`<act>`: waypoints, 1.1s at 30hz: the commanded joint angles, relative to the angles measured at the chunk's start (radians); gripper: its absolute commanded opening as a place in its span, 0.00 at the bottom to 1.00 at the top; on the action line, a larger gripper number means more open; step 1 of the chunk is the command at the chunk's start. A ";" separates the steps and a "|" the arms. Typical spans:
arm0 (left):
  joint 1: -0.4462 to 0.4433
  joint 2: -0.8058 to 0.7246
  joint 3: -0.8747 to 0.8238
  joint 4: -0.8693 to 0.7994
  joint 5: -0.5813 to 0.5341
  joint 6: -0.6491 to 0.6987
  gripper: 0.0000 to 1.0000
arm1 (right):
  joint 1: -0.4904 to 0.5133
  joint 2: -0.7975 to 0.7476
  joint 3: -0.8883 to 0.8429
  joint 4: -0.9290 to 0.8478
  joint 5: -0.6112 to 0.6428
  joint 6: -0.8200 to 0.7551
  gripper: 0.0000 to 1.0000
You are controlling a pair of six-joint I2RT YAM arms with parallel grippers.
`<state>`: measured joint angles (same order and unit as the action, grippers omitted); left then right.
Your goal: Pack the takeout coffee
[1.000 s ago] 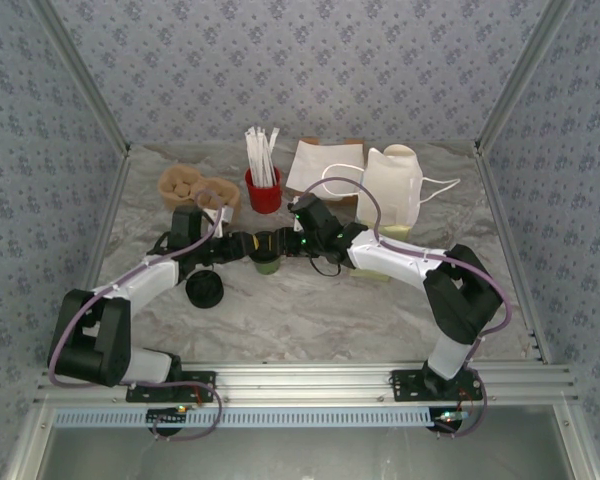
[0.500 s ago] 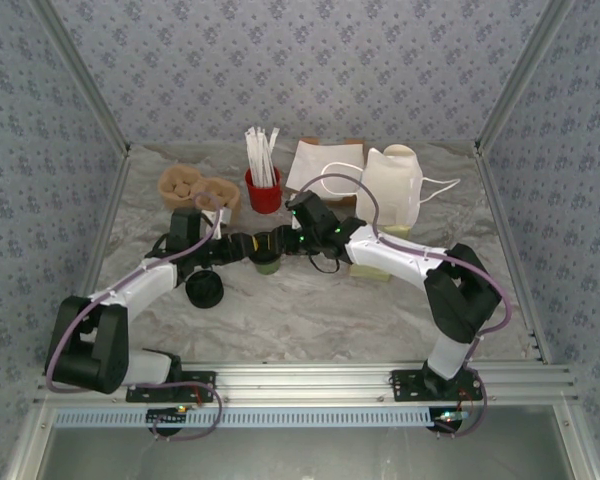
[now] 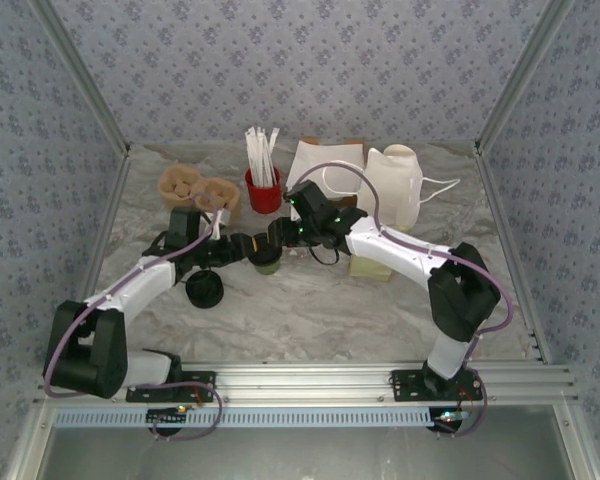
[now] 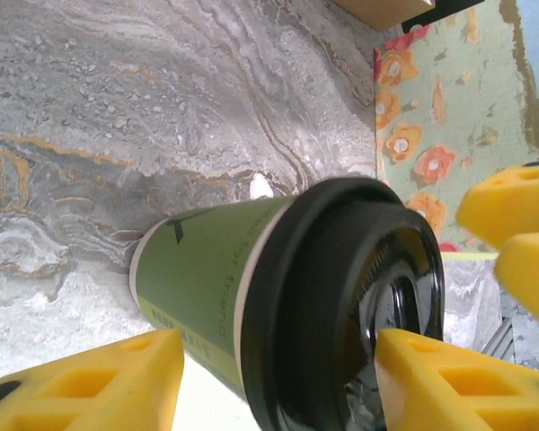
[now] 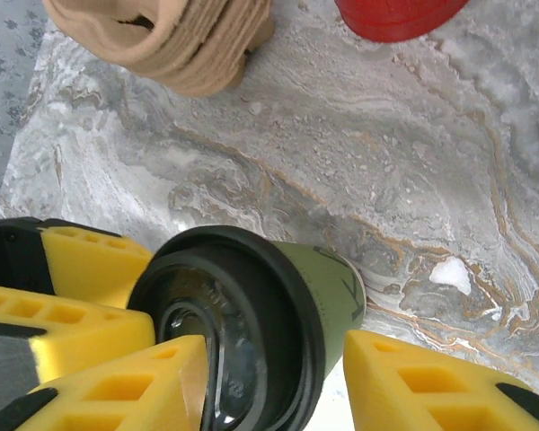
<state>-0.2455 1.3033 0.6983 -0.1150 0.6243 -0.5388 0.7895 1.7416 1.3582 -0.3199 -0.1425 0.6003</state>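
The takeout coffee [image 3: 267, 262], a small green paper cup with a black lid [image 4: 341, 305], stands upright on the marble table between both arms. My left gripper [image 3: 252, 247] reaches in from the left and is open around the cup [image 4: 207, 287], one finger [image 4: 99, 377] clear of the wall, the other beside the lid. My right gripper [image 3: 273, 232] comes from the right and is also open [image 5: 274, 346], straddling the cup [image 5: 314, 296], with a gap to its outer finger [image 5: 431, 386]. The white-and-yellow paper bag [image 3: 392, 195] stands behind the right arm.
A red cup with white sticks [image 3: 263, 190] and brown cup carriers [image 3: 198, 188] stand just behind the grippers. A flat white bag [image 3: 325, 165] lies at the back. A black lid stack [image 3: 204, 289] sits near the left forearm. A pale green flowered surface [image 4: 431, 108] lies beyond the cup.
Both grippers have widened their jaws around the cup. The right arm has shifted slightly up. The cup stays in place.
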 commanded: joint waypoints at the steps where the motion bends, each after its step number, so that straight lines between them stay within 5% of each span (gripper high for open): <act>1: 0.008 -0.051 0.068 -0.096 -0.030 0.030 0.61 | -0.002 -0.034 0.048 -0.039 0.006 -0.031 0.46; 12: 0.000 -0.156 0.196 -0.301 -0.188 0.109 0.62 | 0.006 -0.107 0.210 -0.138 -0.051 -0.093 0.47; 21: 0.005 -0.145 0.359 -0.430 -0.430 0.202 0.64 | 0.005 -0.218 0.318 -0.253 -0.025 -0.177 0.47; 33: 0.218 -0.079 0.463 -0.399 -0.497 0.213 0.71 | -0.122 -0.451 0.244 -0.356 -0.014 -0.231 0.48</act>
<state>-0.0700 1.2011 1.1309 -0.5400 0.1543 -0.3080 0.7094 1.3544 1.6348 -0.6277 -0.1604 0.3943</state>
